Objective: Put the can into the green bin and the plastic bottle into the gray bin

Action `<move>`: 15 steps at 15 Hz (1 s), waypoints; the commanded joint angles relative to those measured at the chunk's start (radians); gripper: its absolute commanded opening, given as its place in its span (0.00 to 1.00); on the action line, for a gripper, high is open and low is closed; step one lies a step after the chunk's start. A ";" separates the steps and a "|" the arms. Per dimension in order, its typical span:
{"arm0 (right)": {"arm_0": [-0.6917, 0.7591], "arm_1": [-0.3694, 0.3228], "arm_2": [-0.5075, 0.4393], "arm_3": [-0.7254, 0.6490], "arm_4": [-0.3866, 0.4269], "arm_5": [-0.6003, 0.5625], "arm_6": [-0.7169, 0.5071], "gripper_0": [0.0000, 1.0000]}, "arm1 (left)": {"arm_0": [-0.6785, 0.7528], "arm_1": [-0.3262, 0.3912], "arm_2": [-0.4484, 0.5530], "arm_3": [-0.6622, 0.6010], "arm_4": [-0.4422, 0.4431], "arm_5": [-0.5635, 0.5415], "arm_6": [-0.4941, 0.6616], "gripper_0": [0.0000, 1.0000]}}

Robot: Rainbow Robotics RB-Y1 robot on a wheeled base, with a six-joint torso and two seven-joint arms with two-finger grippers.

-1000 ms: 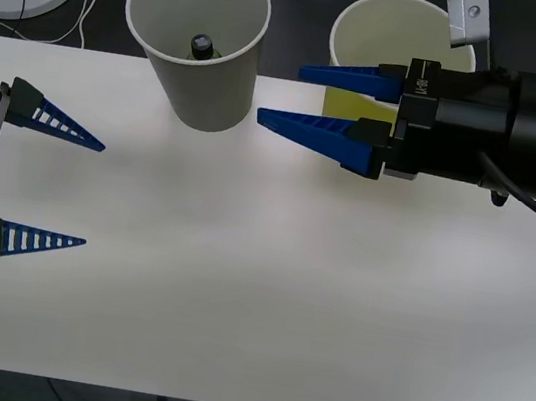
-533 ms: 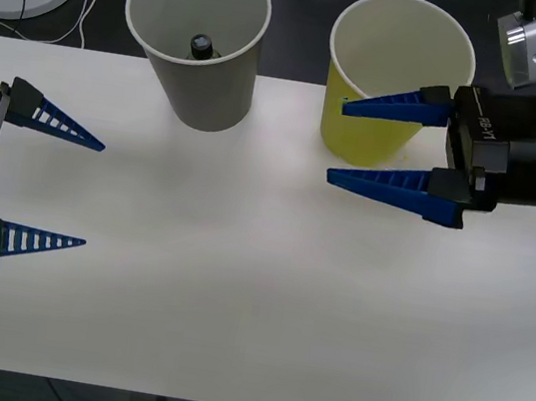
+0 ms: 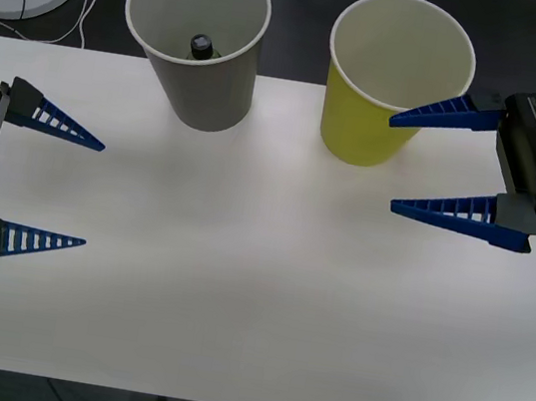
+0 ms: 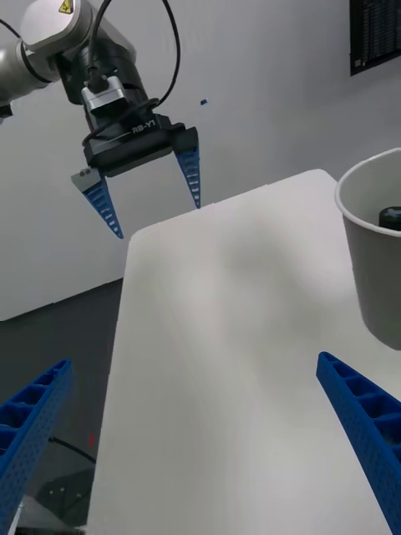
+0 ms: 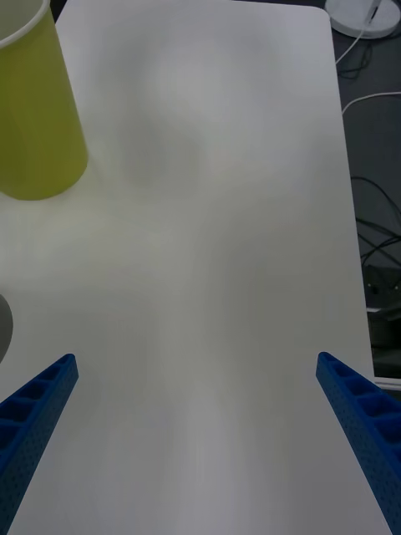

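With the plastic bottle (image 3: 202, 47) capped inside the gray bin (image 3: 204, 90), right gripper (image 3: 394, 164) marked "RB-Y1" and left gripper (image 3: 92, 194) both gape wide, empty, the right one beside green bin (image 3: 364, 129).

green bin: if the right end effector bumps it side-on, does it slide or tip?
Probably tips. The green bin is a tall tapered cup, narrower at its base than at its rim, so a knock near the rim likely topples it. It looks like thin paper with nothing visible inside, so likely light. The open right end effector sits close beside its wall.
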 commanded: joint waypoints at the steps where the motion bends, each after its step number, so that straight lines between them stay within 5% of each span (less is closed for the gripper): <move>1: 0.197 0.048 -0.275 -0.026 0.165 -0.068 -0.131 1.00 | 0.000 0.000 0.000 0.000 0.000 0.000 0.000 1.00; 3: 0.364 0.093 -0.499 -0.072 0.283 -0.119 -0.237 1.00 | 0.000 0.000 0.000 0.000 0.000 0.000 0.000 1.00; 8: 0.617 0.162 -0.830 -0.173 0.449 -0.225 -0.375 1.00 | 0.000 0.000 0.000 0.000 0.000 0.000 0.000 1.00; 15: 0.777 0.237 -1.054 -0.233 0.524 -0.343 -0.329 1.00 | 0.000 0.000 0.000 0.000 0.000 0.000 0.000 1.00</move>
